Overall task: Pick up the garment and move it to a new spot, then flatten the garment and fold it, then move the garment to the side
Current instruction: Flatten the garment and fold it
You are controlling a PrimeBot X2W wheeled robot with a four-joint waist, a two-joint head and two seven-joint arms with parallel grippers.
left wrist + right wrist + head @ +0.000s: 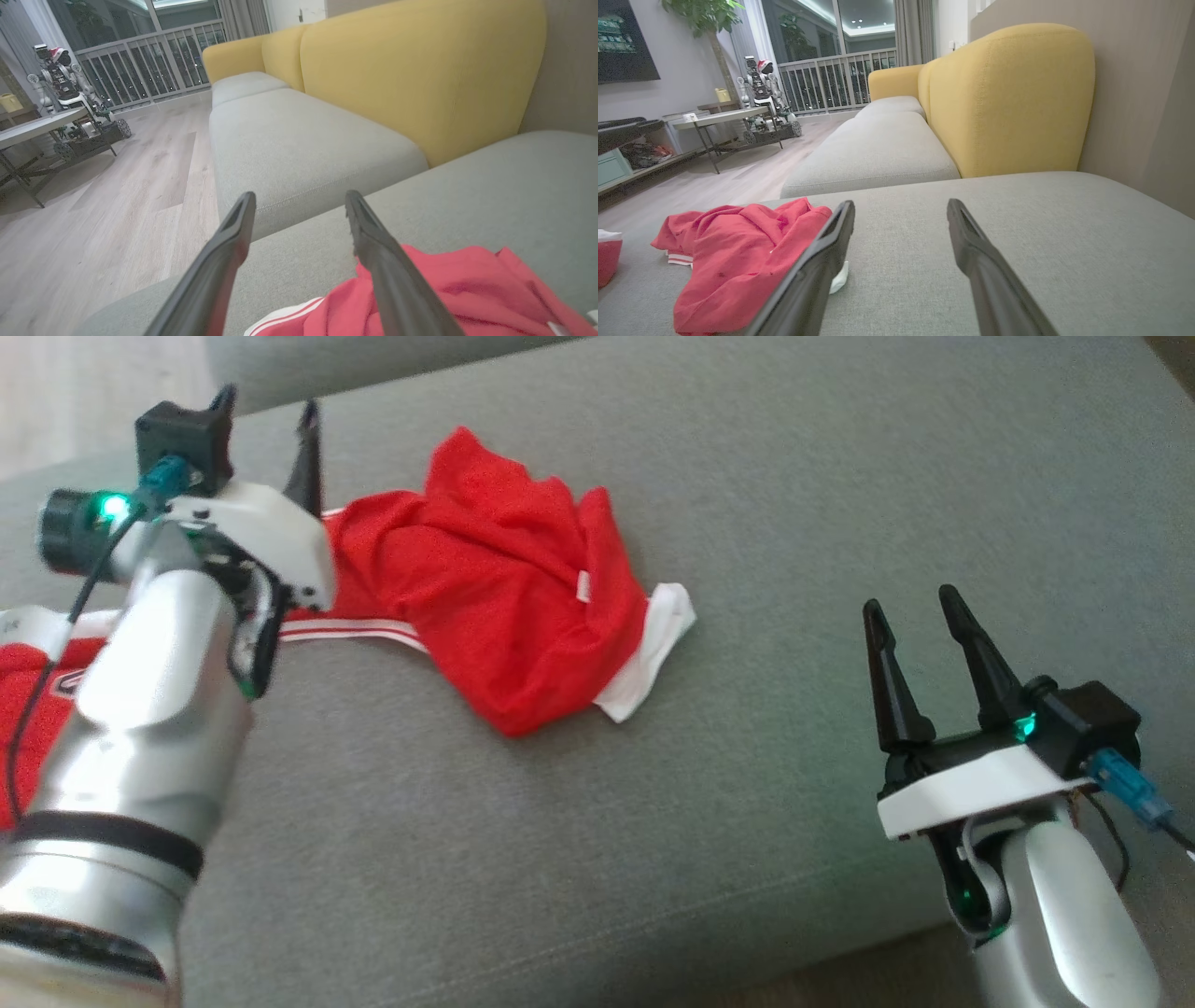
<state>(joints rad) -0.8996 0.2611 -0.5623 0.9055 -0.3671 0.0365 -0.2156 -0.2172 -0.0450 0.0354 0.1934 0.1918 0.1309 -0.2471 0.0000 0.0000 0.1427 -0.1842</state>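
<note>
Head view: the red garment (504,588) lies bunched in a heap on the grey sofa cushion (653,840), centre-left of the frame, with a white hem (653,653) poking out at its lower right.
Left gripper (268,403): upper left of the frame, over the heap's left edge. The left wrist view shows its fingers (224,261) spread wide with nothing between them — the garment lies under the finger at the right of that frame, not pinched.
Right gripper (911,600): lower right of the frame, jaws wide and empty, well apart from the garment.
Left edge of frame: more red cloth (37,709) shows behind my left arm (140,709); I cannot tell whether it joins the heap.
Step in hand: I judge the garment to be lying unheld at its spot, so flattening is up; folding is not yet begun.
Next move calls for: a grip on opposite edges — left down onto the striped trim (364,633) near it, right across to the white hem. Then I'd pull apart low over the cushion, so the cloth spreads rather than lifts.
</note>
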